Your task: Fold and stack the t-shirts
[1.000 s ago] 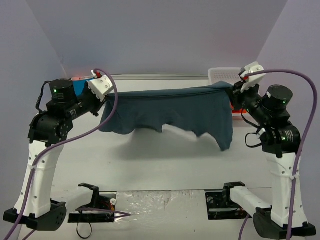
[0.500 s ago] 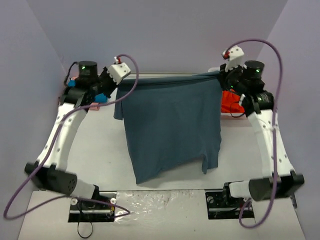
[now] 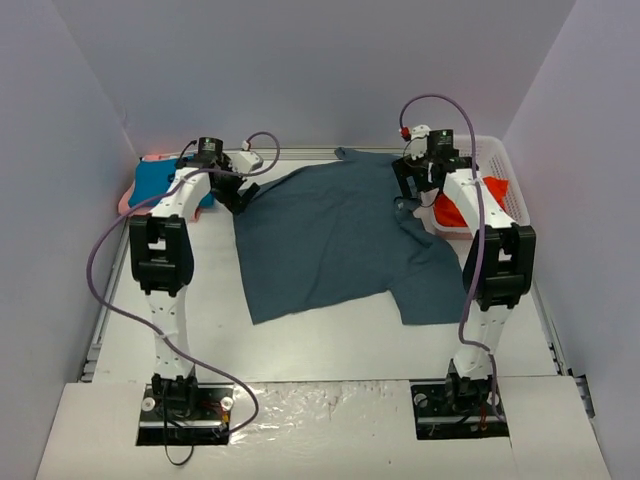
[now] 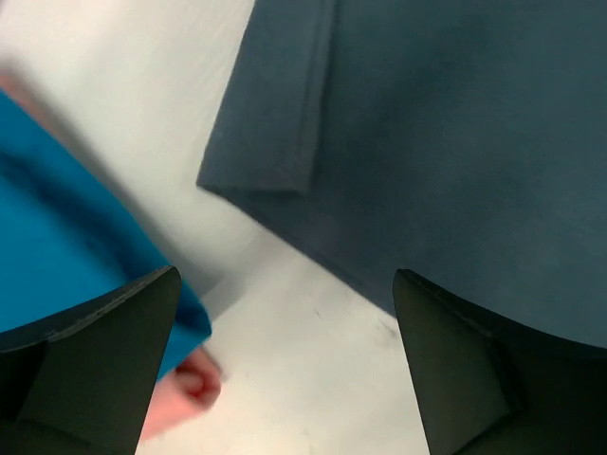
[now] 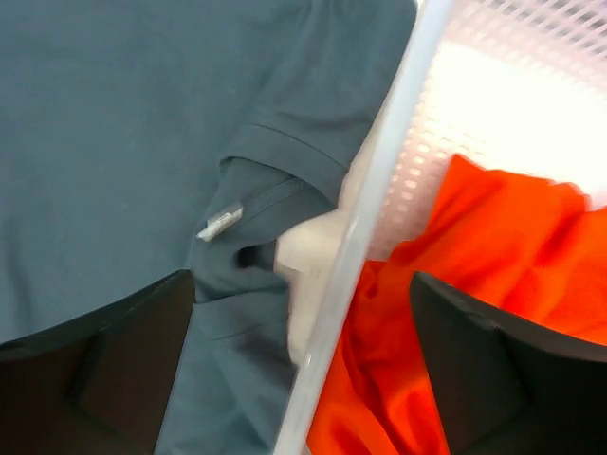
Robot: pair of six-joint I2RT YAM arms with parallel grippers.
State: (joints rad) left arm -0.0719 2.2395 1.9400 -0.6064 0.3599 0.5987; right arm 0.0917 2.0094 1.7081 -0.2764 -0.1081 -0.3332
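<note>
The dark slate t-shirt point(image 3: 340, 235) lies spread flat on the table, one sleeve bunched against the basket. My left gripper point(image 3: 238, 195) stands open over bare table at the shirt's far left corner, beside a sleeve point(image 4: 275, 123); nothing is between its fingers point(image 4: 104, 360). My right gripper point(image 3: 407, 195) is open above the shirt's far right sleeve point(image 5: 275, 180) and the basket rim point(image 5: 379, 190), holding nothing. A teal-blue t-shirt point(image 3: 155, 180) lies on a pale pink one point(image 3: 126, 200) at the far left. The orange-red t-shirt point(image 3: 458, 212) lies in the basket.
The white lattice basket point(image 3: 505, 165) stands at the far right against the wall. Side walls close in the table on the left and right. Both arms reach far from their bases at the near edge.
The dark shirt, held up by both grippers, has come down and lies flat on the table. Both grippers have opened and let it go.
</note>
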